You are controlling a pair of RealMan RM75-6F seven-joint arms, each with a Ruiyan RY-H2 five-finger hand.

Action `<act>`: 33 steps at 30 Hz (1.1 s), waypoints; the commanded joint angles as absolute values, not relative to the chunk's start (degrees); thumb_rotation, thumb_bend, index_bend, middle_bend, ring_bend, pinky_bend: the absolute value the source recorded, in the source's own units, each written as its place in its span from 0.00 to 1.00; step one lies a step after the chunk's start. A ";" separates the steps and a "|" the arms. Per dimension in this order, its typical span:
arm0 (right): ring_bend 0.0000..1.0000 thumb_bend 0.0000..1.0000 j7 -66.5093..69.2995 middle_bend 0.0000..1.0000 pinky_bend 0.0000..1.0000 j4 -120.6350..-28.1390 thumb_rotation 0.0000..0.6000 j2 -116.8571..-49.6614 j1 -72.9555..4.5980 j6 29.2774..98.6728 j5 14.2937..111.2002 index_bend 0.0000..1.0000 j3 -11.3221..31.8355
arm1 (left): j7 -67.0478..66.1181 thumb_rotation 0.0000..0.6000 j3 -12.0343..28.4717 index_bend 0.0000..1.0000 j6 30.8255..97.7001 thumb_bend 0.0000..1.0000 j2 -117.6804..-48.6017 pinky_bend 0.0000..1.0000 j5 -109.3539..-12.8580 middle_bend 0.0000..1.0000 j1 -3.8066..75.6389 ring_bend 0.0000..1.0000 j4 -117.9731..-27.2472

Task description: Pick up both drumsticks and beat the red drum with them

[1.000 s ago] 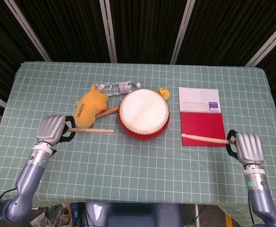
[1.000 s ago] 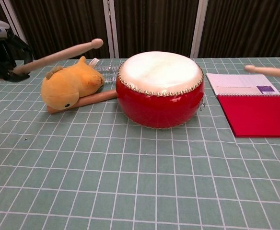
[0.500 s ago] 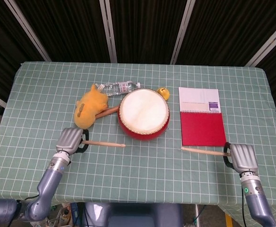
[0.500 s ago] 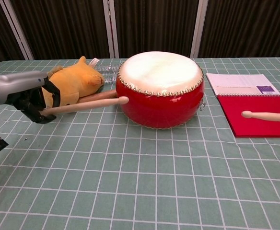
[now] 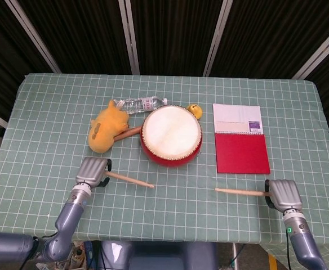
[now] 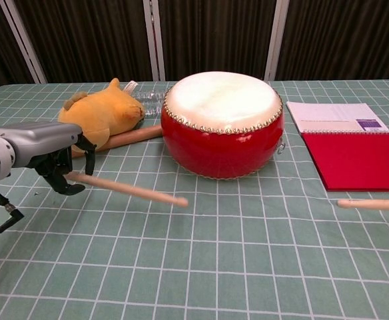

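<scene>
left robot hand opening low near table edge, right robot hand likewise

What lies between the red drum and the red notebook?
Only bare checkered tablecloth lies between the red drum and the red notebook, as the head view shows.

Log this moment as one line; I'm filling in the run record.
left hand: holds left drumstick | right hand: holds right drumstick | red drum: neither stick touching | phase: sticks held low, short of drum
</scene>
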State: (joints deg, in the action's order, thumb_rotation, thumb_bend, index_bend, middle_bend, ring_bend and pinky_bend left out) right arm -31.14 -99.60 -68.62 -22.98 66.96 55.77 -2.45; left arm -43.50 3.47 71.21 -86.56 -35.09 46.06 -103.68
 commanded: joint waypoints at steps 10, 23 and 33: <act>0.99 0.39 -35.29 0.90 0.89 -99.96 1.00 -69.33 -23.17 66.94 54.48 0.23 -2.58 | -43.19 1.00 2.93 0.25 71.77 0.10 -84.43 1.00 -35.38 0.96 44.24 1.00 -106.26; 0.65 0.38 -34.81 0.56 0.55 -101.36 1.00 -68.13 -21.76 69.96 56.07 0.09 -1.63 | -34.25 1.00 0.65 0.13 76.04 0.09 -76.22 0.55 -47.39 0.42 37.51 0.48 -111.64; 0.01 0.25 -10.55 0.02 0.06 -101.19 1.00 -62.89 -14.21 82.07 73.45 0.00 0.68 | -15.89 1.00 -8.76 0.00 88.92 0.00 -65.58 0.08 -72.40 0.00 22.53 0.01 -106.26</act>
